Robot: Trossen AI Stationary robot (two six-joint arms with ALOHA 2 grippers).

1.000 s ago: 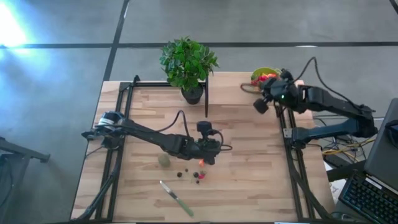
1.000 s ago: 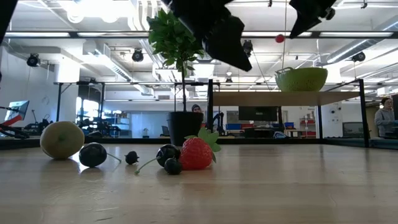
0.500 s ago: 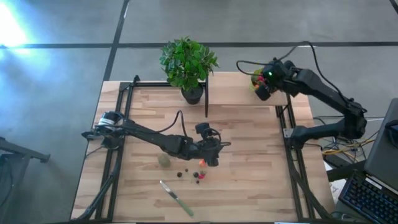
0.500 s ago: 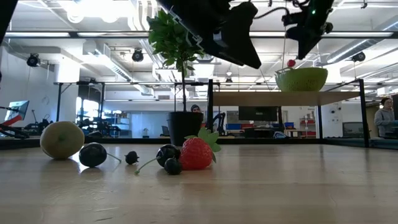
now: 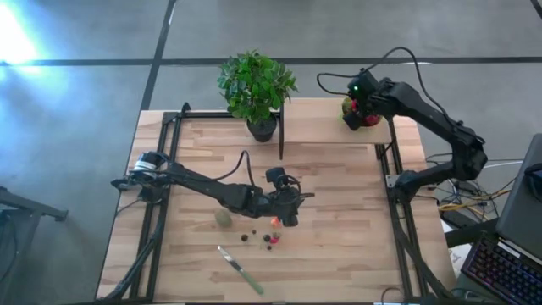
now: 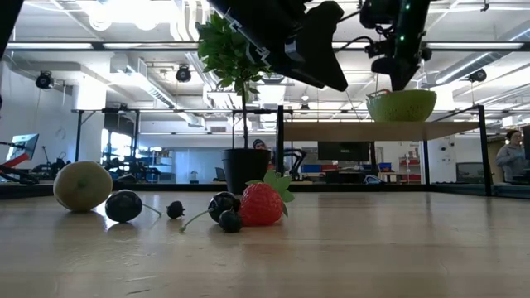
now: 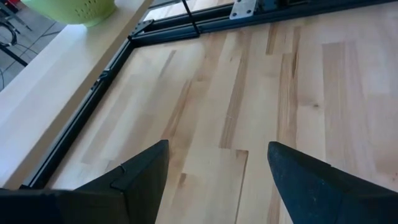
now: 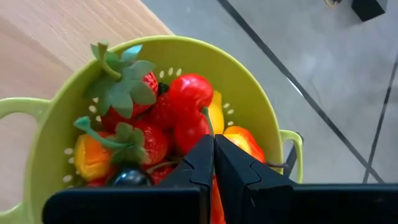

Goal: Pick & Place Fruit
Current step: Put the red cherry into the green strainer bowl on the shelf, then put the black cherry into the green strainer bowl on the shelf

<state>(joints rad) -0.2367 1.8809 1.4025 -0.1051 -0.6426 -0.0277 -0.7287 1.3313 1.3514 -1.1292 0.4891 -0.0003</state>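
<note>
1. Two dark arms are working over the wooden worktop point(image 5: 339, 203).
2. The right claw point(image 8: 213, 163) is hanging just above the lime-green bowl point(image 8: 261, 118) at the far right corner, and its two fingers are pinching the thin stem of a red cherry.
3. Inside the bowl, red strawberries point(image 8: 127, 93), a red cherry point(image 8: 186, 93) and orange and yellow pieces are lying in a heap, with one dark berry point(image 8: 129, 178) among them.
4. The left claw point(image 5: 290, 213) is hovering over the middle of the worktop, and its fingers point(image 7: 143, 171) are standing wide apart, holding nothing.
5. On the worktop near this claw, a strawberry point(image 6: 263, 203), several dark berries point(image 6: 124, 205) and the dull-green ball point(image 6: 83, 185) are lying close together.
6. A green-handled knife point(image 5: 240, 270) is lying nearer to the front edge, and a potted plant point(image 5: 257, 89) is standing at the back.
</note>
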